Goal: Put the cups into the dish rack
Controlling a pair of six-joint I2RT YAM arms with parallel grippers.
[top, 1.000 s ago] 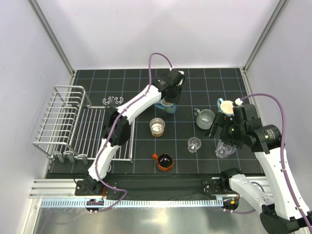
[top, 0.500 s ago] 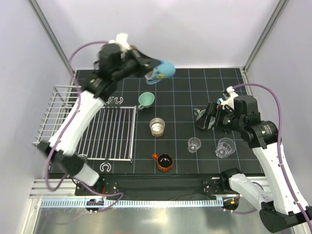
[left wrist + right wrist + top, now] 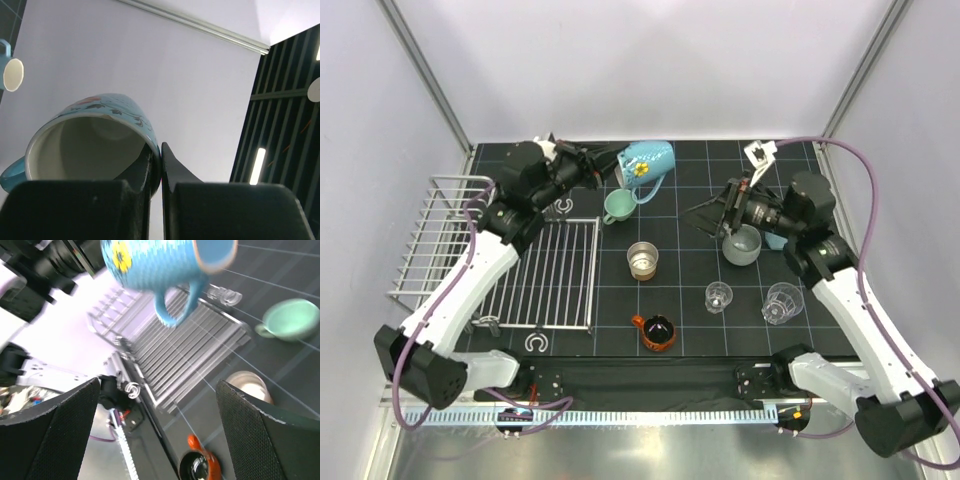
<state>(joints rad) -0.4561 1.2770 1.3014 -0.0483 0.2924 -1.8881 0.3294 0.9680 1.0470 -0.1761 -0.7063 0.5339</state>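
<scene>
Above the far tabletop, the left gripper is pinching the blue mug by its rim; the right gripper is gaping wide.

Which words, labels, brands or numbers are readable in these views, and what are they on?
No text can be read in any view.
The blue mug, pinched at its rim by the left gripper, carries only a yellow flower pattern and no lettering.
Nothing else shows print large enough to read.

Blue mug sideways in left tool
</scene>
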